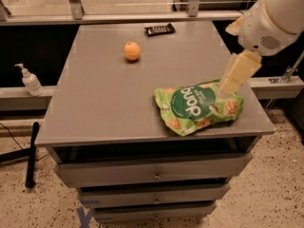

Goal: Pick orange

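Note:
The orange (132, 51) is a small round fruit lying on the grey table top (99, 103), toward the far left of centre. My gripper (231, 83) hangs from the white arm at the right and points down over the right end of a green snack bag (199, 107). It holds nothing that I can see. It is far to the right of the orange and nearer to me than it.
A flat black object (159, 30) lies at the table's far edge. A hand sanitizer bottle (31, 81) stands on a ledge to the left. Drawers (152, 175) sit under the table top. A black pole (31, 153) lies on the floor at left.

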